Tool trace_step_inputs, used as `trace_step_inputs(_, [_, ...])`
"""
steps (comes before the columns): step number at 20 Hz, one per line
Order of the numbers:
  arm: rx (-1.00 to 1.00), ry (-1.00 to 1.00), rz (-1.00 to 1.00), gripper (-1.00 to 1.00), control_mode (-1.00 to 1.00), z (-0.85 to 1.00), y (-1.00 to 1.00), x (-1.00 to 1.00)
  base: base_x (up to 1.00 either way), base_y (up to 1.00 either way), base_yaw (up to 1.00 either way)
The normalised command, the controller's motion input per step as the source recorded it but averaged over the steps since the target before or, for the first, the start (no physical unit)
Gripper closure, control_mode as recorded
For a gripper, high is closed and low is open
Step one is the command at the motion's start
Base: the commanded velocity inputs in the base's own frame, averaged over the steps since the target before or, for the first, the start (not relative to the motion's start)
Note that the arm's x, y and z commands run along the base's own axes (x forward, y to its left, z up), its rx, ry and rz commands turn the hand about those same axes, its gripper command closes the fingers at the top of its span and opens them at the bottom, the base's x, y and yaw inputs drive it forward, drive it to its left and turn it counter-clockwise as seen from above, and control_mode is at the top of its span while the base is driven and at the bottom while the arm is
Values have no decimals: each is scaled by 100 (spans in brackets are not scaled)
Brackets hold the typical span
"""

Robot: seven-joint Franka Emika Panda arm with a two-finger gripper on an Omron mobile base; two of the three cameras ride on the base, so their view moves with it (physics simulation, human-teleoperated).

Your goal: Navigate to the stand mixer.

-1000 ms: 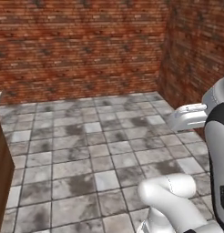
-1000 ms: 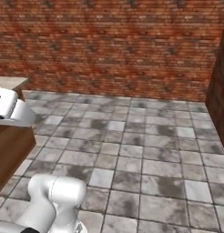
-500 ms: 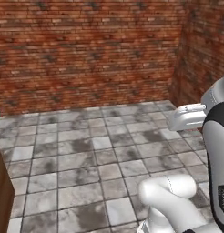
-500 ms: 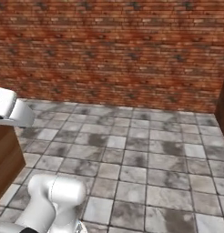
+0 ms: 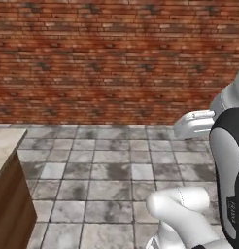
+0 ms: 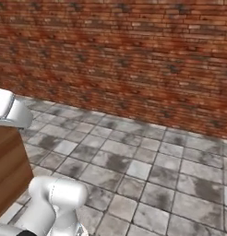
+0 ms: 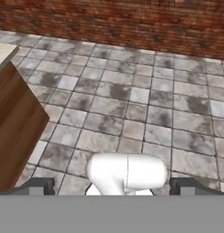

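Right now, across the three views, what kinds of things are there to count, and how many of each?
Red brick wall: 1
Grey tiled floor: 1
Wooden cabinet with a pale top: 1
Gripper, fingers set wide apart: 1
Total: 4

Red brick wall (image 5: pixel 111 63) runs straight across the back, meeting a floor (image 5: pixel 116 170) of mottled grey stone tiles with dark grout. At the left, a dark wooden cabinet (image 7: pixel 13 123) with a pale tabletop (image 5: pixel 6 146) juts in. Light is even and soft.
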Motion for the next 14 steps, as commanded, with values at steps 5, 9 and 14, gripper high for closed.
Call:
trace_step_inputs(5, [0, 0, 0, -100, 100, 0, 0, 0, 100, -20, 62])
trace_step_inputs(9, [0, 0, 0, -100, 100, 0, 0, 0, 100, -32, 61])
trace_step_inputs(14, [0, 0, 0, -100, 100, 0, 0, 0, 99, -42, 59])
